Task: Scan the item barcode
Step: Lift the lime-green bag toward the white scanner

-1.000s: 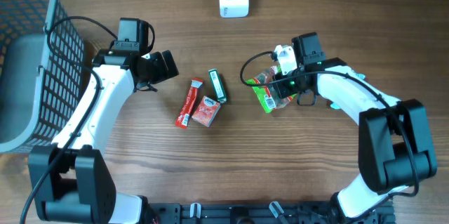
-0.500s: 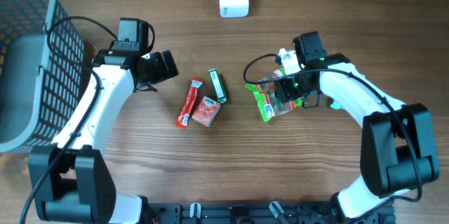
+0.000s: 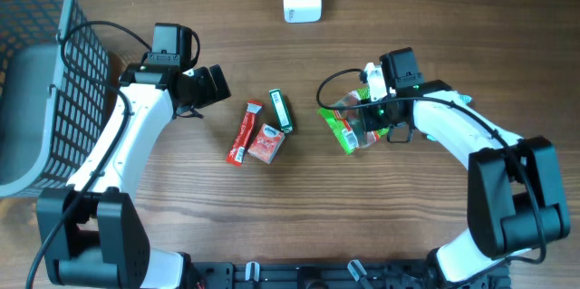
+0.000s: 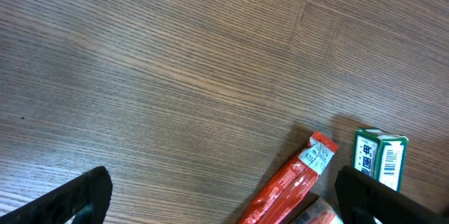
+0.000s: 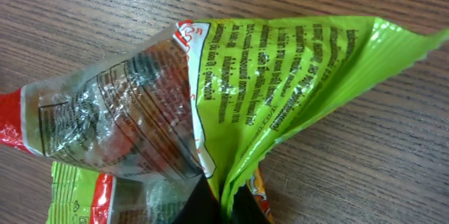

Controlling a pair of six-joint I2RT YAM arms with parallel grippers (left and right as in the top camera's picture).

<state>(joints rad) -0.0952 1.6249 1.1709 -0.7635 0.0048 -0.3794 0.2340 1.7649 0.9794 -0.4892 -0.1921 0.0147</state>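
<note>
1. Surface: one wooden table [image 3: 435,17] fills all three views. Medium brown, matte finish.
2. Grain: fine, close lines, running left to right in the overhead view. On the wrist views the same grain runs slightly slantwise across the frame.
3. Marks: left wrist view shows a faint angular line in the wood at upper right, like the edge of a patch. Cannot tell whether it is a seam or a stain.
4. Furniture: grey mesh basket [image 3: 77,90] at the far left corner of the table, cut off by the frame edges. Open-grid walls, solid rim.
5. Light: even and soft. Shadows are short and pale. A dull sheen lies on the wood, with no hard glare.
</note>
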